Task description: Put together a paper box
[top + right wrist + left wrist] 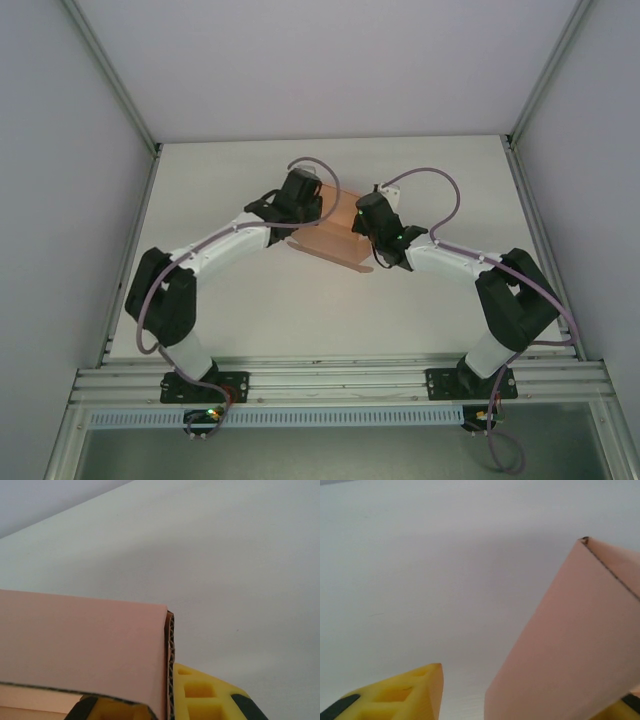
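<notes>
Top view first: the paper box (335,232) sits about mid-table (300,320), half folded, with one long flap sticking out flat on its near side. Both arms have their noses right on it, the left gripper (312,212) at the box's left end and the right gripper (368,228) at its right end. From up there I honestly can't tell what either pincer is doing. Left wrist view: the two yellow fingers (405,695) stand well apart. A pink panel of the box rises between them, close against the right-hand one and clear of the other, so I read that pincer as spread and not pinching anything. Right wrist view: a corrugated wall of the box runs straight up between that gripper's fingers (200,695) with no gap showing, so it's squeezed together on that wall. My guess is we're mid-fold, with one side held while the other hand lets go to re-grab. What worries me is that only one pinch on thin card is holding this thing. If the left arm brushes that loose panel while moving, the whole box could swivel around the right grip. The panel could also spring back open, or the wall could crease where it's clamped. As for brands, labels or writing, I can't find any: it's plain pink card, plain yellow fingers and a bare white table.
</notes>
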